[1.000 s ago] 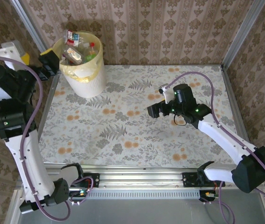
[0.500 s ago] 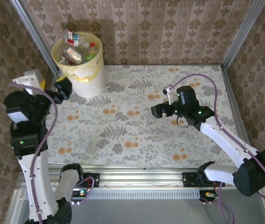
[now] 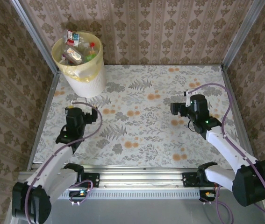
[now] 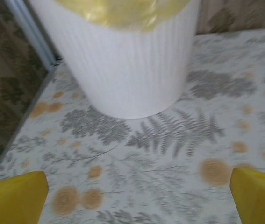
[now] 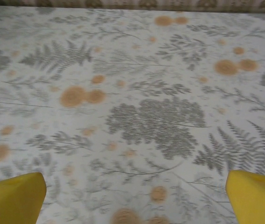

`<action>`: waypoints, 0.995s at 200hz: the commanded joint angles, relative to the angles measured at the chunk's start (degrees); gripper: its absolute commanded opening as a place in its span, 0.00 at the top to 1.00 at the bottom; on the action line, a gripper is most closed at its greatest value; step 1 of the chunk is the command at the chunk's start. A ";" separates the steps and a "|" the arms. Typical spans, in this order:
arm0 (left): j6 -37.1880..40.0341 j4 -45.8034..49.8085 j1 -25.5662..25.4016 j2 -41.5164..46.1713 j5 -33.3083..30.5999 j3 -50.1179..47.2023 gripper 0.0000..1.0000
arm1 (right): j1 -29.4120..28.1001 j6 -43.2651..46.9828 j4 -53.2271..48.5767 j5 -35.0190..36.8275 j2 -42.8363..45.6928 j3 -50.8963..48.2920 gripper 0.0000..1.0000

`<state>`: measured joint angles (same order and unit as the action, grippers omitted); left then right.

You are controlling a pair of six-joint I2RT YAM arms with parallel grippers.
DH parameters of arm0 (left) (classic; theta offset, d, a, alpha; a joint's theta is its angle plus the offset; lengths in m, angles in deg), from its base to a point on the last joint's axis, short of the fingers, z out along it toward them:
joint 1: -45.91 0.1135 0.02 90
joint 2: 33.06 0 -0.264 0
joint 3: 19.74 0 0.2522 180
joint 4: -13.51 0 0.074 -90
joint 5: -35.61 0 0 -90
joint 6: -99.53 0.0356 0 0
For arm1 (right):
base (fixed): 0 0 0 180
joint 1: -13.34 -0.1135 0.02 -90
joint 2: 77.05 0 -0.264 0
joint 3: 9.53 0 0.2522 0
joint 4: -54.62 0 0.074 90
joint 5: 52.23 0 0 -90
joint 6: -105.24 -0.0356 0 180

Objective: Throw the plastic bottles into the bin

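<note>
The bin (image 3: 89, 78), holding the plastic bottles (image 3: 76, 46), stands at the desk's (image 3: 137, 130) far-left corner, straight ahead of the nearer left tool (image 4: 134, 198). It and the right tool (image 5: 134, 198) gape wide, empty.

The left arm (image 3: 53, 161) and right arm (image 3: 221, 144) reach forward — over the table. Both pairs of jaws gape wide, empty.
</note>
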<state>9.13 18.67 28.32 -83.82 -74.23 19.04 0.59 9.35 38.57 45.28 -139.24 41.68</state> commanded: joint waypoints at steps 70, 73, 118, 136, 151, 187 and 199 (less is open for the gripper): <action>1.90 -58.85 15.85 -25.47 11.40 -16.30 0.00 | 5.28 6.76 47.73 11.69 -11.01 -17.81 0.00; 2.28 -58.89 15.84 -26.65 12.34 -15.83 0.00 | 5.28 6.69 48.06 11.79 -12.03 -17.64 0.00; 5.66 -62.78 15.43 -39.69 19.88 -11.38 0.00 | 6.72 6.18 67.72 8.89 -27.77 -20.64 0.00; 5.59 -54.67 16.05 -39.02 21.39 -7.55 0.00 | 8.67 4.13 56.69 6.11 -25.60 -16.79 0.00; 3.92 -44.07 16.69 -38.11 19.69 -2.85 0.00 | 10.55 1.72 52.52 5.94 -25.38 -15.03 0.00; 3.73 -43.35 16.88 -38.41 19.35 -2.14 0.00 | 10.56 1.91 53.28 5.94 -25.26 -15.27 0.00; 3.74 -43.37 16.88 -38.45 19.31 -2.15 0.00 | 10.56 1.92 53.36 6.10 -25.37 -15.30 0.00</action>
<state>13.26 -28.04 45.00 -122.57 -55.80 16.94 11.21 12.46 91.49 51.90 -165.49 26.05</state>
